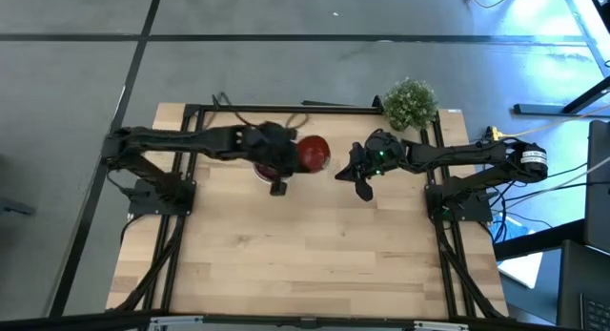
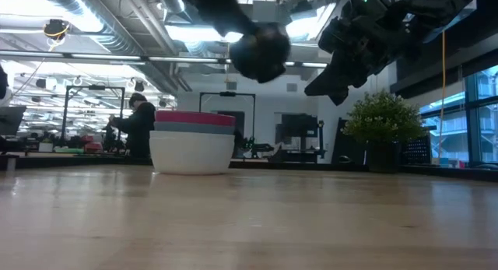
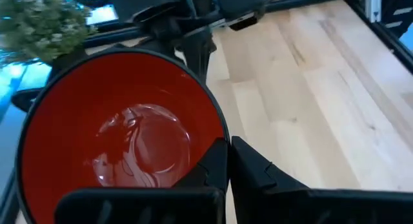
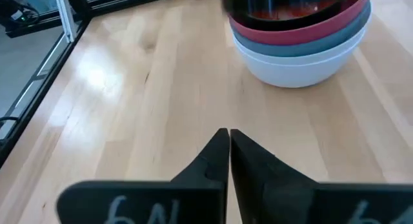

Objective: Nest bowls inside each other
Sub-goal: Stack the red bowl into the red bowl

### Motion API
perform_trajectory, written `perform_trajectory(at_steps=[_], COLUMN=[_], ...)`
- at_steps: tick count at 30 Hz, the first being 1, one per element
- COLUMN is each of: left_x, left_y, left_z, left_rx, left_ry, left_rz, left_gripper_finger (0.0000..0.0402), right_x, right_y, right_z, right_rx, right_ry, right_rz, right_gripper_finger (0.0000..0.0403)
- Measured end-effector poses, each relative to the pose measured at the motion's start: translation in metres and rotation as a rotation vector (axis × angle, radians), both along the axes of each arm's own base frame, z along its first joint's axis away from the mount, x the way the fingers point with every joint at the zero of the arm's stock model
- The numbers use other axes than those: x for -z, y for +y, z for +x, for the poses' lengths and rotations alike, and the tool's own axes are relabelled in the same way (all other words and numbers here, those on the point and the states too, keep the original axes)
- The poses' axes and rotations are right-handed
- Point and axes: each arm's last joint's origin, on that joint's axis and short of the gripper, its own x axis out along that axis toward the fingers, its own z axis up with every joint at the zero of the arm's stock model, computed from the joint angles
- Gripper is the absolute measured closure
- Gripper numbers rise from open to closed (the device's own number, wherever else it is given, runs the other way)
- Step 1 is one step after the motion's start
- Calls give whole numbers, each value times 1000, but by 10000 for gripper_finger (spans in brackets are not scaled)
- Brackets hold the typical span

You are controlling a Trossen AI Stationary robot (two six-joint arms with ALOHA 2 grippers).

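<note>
We are holding the dark red bowl [image 3: 122, 146] in the clamped left pincer [image 3: 226, 162] above the stack [image 2: 193, 142] (right pincer [image 4: 227, 146] closed, empty, beside it); we should be centring before releasing.

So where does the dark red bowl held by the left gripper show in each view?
High view: glossy dark red bowl at centre, beside the bowl stack.
Low view: dark underside near the top.
Left wrist view: red interior fills the left.
Right wrist view: dark rim at the top edge.
Shared landmark: white-blue-pink bowl stack.
</note>
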Motion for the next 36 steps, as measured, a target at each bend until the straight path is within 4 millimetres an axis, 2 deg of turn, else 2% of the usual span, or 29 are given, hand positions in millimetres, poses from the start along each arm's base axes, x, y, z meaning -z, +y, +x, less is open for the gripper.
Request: perform_trajectory(at_steps=[6, 9, 12, 18, 29, 36], left_x=[-8, -3, 11, 35, 41, 56], left_y=[8, 11, 13, 13, 10, 6], left_z=[-41, -57, -70, -77, -80, -67], left_rx=[-97, -179, -256, -329, -327, -309], left_ry=[-34, 5, 94, 201, 257, 311], left_rz=[2, 11, -1, -20, -109, -111], left_gripper_finger=[401, 401, 401, 401, 401, 401], right_x=[0, -1, -1, -1, -1, -3], right_y=[-2, -6, -9, -13, -15, -15], right_z=[0, -1, -2, -3, -3, -2], right_rx=[6, 20, 33, 49, 58, 58], right_ry=[-3, -8, -9, -13, -17, -35], right_rz=[-5, -7, -6, -8, -6, -12], right_gripper_finger=[386, 386, 386, 386, 386, 386])
